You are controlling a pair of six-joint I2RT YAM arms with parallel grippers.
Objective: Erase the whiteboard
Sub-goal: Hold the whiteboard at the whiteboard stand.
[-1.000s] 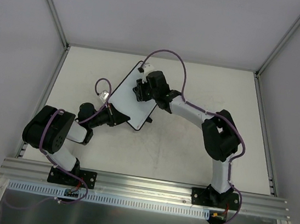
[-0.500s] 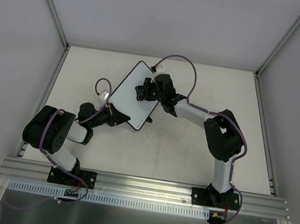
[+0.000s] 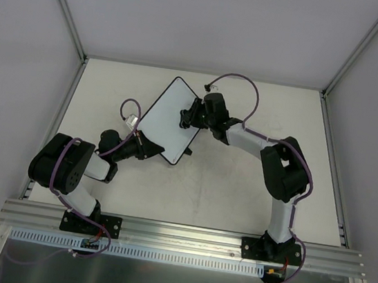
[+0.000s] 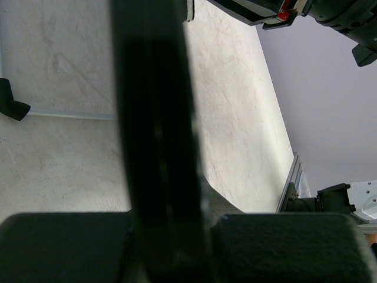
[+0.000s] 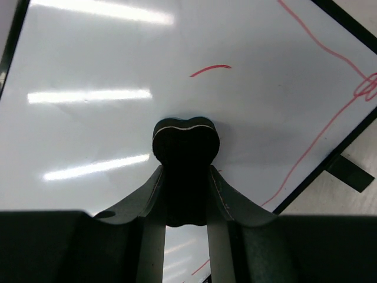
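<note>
Right gripper (image 3: 188,115), jaws clamped on eraser (image 5: 185,140), has swept rightward across whiteboard (image 3: 162,120); left gripper (image 3: 148,147) clamps its near edge; red strokes (image 5: 318,41) remain; erasing unfinished.

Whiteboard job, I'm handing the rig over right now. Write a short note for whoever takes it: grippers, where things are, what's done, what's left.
Left gripper: shut on the whiteboard at its near-left edge.
Right gripper: shut on the eraser, whose end is against the board face, toward the right side.
Done: in the right wrist view, the face to the left of the eraser is clean.
Left: a short red stroke just beyond the eraser, and long red lines running toward the board's corner and edge on the right of that view.
</note>
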